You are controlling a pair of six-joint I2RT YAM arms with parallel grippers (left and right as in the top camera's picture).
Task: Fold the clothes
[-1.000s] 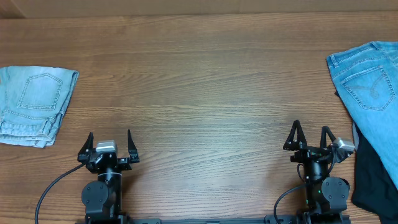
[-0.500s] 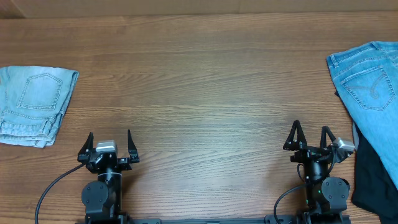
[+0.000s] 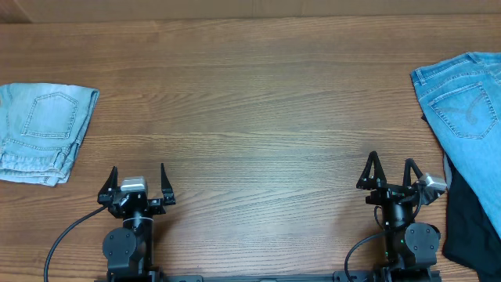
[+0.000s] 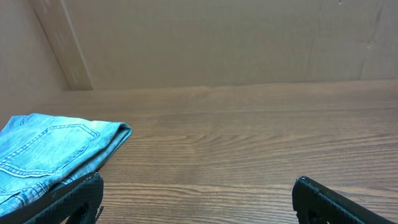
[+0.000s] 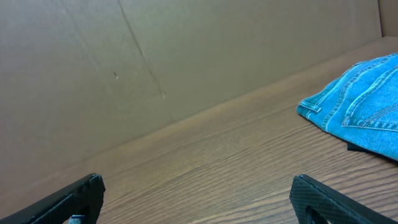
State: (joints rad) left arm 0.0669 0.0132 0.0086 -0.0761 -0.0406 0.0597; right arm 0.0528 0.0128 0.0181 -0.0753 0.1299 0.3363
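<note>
L gripper (image 3: 138, 169) & R gripper (image 3: 390, 160) well above table, pointing fwd, jaws wide.

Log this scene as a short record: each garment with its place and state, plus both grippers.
medium-blue jeans: unfolded, right edge of table, back pocket up, cut off by the frame
black garment: partly beneath them, near right corner
pale jeans: folded, left table edge
left gripper: open, empty, clear of cloth
right gripper: open, empty, beside black garment
folding: not started
</note>
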